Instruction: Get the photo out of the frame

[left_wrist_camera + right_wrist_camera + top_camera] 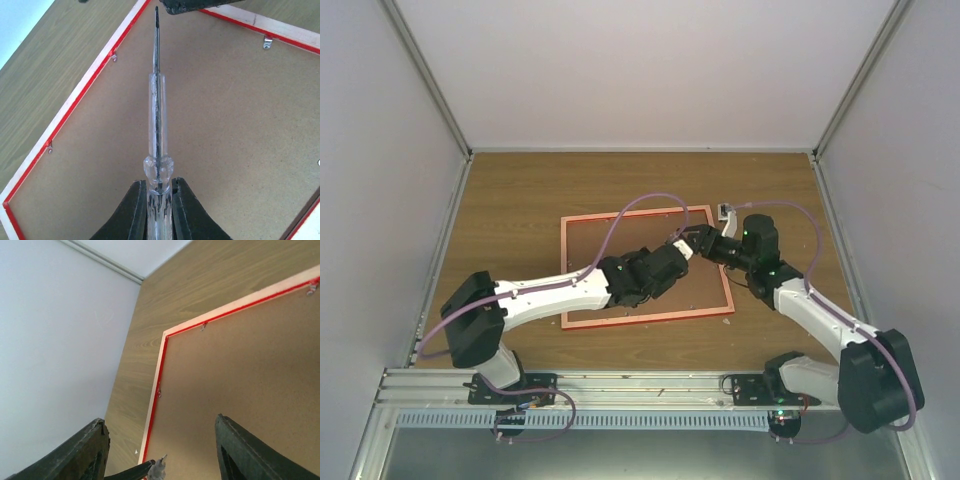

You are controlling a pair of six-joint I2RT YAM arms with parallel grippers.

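From above, the frame [585,250] lies flat on the wooden table [520,190], brown back up and red edge all round, so the photo cannot be seen. The two arms meet over its far right part: the left claw [678,250] reaches in from the left, and the right claw [700,238] is just beside it near the far right corner. From the left wrist, the left claw is clenched on the clear handle of a screwdriver [156,130]. Its dark blade points across the board toward the far edge, where a black part of the other arm shows. Small metal clips [268,42] sit along the inner edge. From the right wrist, the right claw's fingers [95,450] stand apart with the end of the screwdriver between them, above a corner of the frame near the white wall [50,340].
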